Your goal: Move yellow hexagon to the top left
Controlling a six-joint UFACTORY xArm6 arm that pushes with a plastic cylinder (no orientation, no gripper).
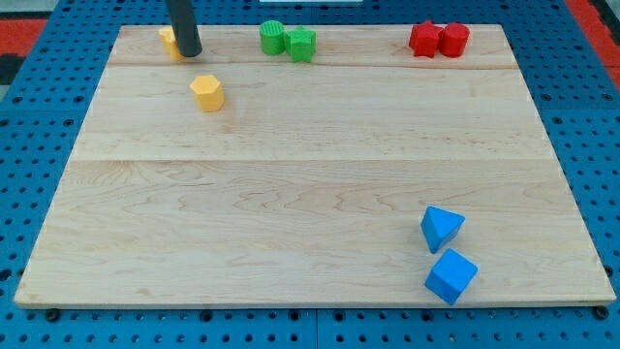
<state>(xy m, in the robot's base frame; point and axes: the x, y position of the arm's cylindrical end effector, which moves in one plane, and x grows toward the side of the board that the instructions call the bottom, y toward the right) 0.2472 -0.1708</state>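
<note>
Though small, yellow hexagon upright

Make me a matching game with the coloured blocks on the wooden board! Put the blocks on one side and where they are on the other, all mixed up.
Blocks:
1. Two red blocks
2. Two blue blocks
3. Two green blocks
4. Yellow hexagon

Places:
A. top edge, near the middle
B. view's bottom right
C. just below my tip, toward the view's top left
D. view's top right corner

Pairs: 1-D, 2-B, 3-A, 4-C

Another yellow block sits partly hidden behind my tip.
</note>
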